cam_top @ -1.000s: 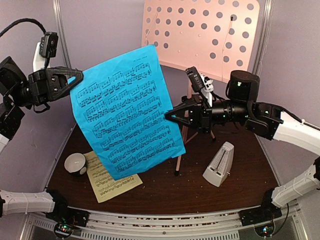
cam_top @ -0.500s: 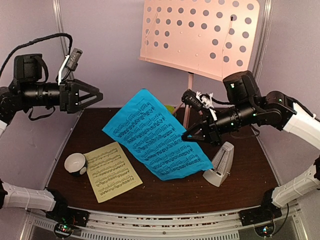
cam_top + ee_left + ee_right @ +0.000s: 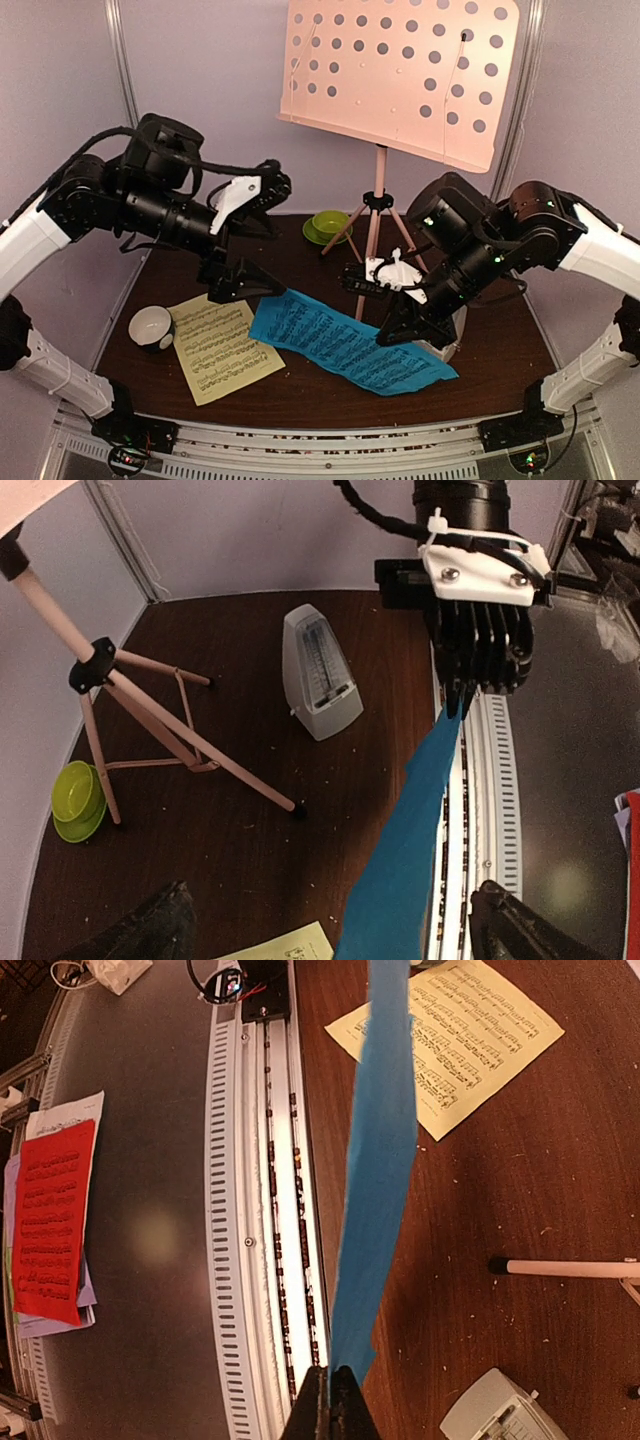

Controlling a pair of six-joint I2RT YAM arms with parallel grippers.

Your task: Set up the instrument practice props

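Pinched tight on one end of the blue page [image 3: 345, 345], the jaws of the right gripper [image 3: 332, 1388] show no gap in the right wrist view. The left gripper [image 3: 332, 892] has its jaws spread wide. The sheet is not between them, and neither finger presses it.

From that single grip the page sags across the near middle of the table [image 3: 320, 385]. Its left corner hangs in the air above the edge of the yellow page [image 3: 220, 345], and its right end is just beside the metronome [image 3: 320, 675].

The sheet is bright blue paper printed with black staves, limp and bowed. Both wrist views catch it edge-on as a narrow strip.

The risks, as I judge them:
- One narrow pinch on thin paper may slip or tear if the sheet is raised quickly.
- The loose end could fold under or drag the yellow page along.
- The right gripper works close to the metronome and to the tripod legs of the music stand [image 3: 400, 70], at the far centre. A careless swing could tip either.
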